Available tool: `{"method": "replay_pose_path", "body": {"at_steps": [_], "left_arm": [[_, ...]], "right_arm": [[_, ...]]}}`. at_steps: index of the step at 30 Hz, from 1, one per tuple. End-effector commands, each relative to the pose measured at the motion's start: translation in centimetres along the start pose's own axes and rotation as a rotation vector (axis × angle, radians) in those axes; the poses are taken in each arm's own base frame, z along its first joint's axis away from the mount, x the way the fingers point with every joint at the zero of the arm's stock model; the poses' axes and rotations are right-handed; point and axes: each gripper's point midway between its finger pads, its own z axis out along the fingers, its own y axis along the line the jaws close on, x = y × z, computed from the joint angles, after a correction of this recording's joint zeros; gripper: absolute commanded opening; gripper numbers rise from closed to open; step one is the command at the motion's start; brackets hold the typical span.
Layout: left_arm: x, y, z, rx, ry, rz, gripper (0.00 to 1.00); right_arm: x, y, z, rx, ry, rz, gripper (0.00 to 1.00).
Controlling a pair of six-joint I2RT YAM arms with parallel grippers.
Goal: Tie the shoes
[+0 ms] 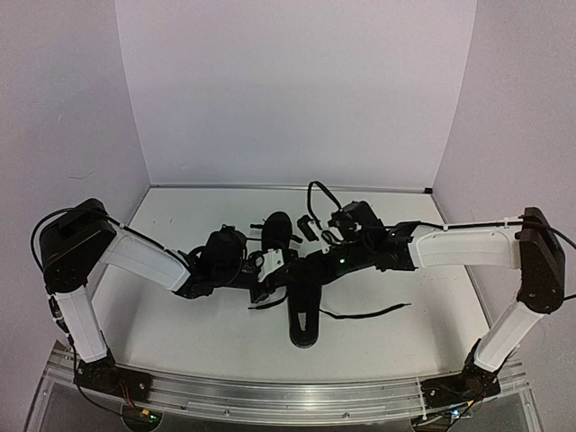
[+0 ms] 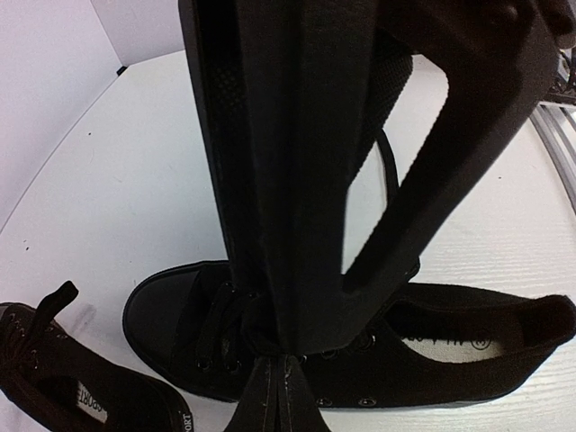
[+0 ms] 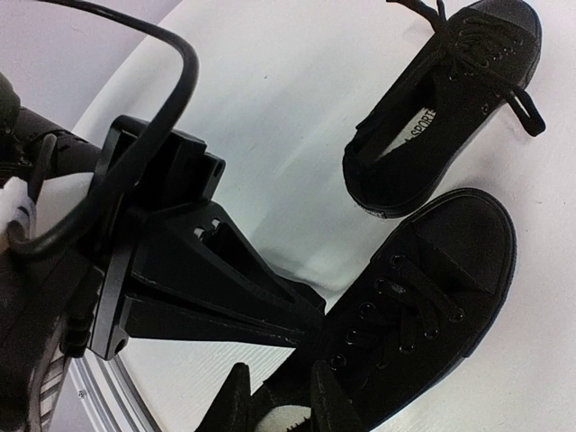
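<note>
White bench (image 1: pixel 180 324), pale lilac walls (image 1: pixel 297 90). Left tool (image 2: pixel 288 346) closed at the laces (image 2: pixel 211 333) of the shoe (image 2: pixel 468 360) beneath it, a detail lost overhead. Right tool (image 3: pixel 283 396) grip: cannot tell. A second shoe (image 3: pixel 441 117) lies beyond it.

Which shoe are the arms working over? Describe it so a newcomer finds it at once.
On the table, find where the left arm and right arm meet at the centre. The near shoe lies under them, pointing lengthwise at the arm bases. Unlike the far shoe behind it, it has a loose lace trailing toward the right arm's side.
</note>
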Motion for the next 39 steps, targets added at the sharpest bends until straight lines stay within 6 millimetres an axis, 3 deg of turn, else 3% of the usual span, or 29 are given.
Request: {"method": "replay_pose_path", "body": {"at_steps": [1,5,10,22,24,26,27,28,32,39], "left_arm": [[-3.2,0.6,-0.8,-0.013,-0.080,0.034,0.00],[-3.3,0.7,-0.9,-0.017,-0.087,0.038,0.00],[-3.5,0.6,-1.1,-0.022,-0.096,0.037,0.00],[-3.0,0.6,-1.4,-0.037,-0.091,0.029,0.00],[-3.0,0.9,-1.2,-0.045,-0.088,0.020,0.00],[-3.0,0.9,-1.1,-0.046,-0.084,0.018,0.00],[-3.0,1.0,-1.1,-0.047,-0.084,0.017,0.00],[-3.1,1.0,-1.1,-0.048,-0.085,0.018,0.00],[-3.2,1.1,-1.3,-0.051,-0.085,0.020,0.00],[-3.4,1.1,-1.3,-0.054,-0.090,0.023,0.00]], "right_arm": [[-1.3,0.3,0.2,-0.015,-0.022,-0.008,0.21],[-0.9,0.2,0.6,-0.014,-0.009,-0.001,0.16],[-1.0,0.2,0.5,-0.017,-0.008,0.002,0.00],[-3.0,0.1,-2.9,-0.004,-0.088,0.012,0.00],[-3.0,0.4,-2.9,-0.026,-0.082,0.016,0.08],[-2.6,0.6,-2.5,-0.046,-0.064,0.021,0.34],[-2.3,0.6,-2.2,-0.051,-0.054,0.025,0.43],[-2.0,0.6,-1.8,-0.056,-0.041,0.031,0.46],[-1.0,0.3,-0.3,-0.074,0.006,0.052,0.48],[-0.3,-0.2,1.1,-0.068,0.034,0.063,0.39]]}}
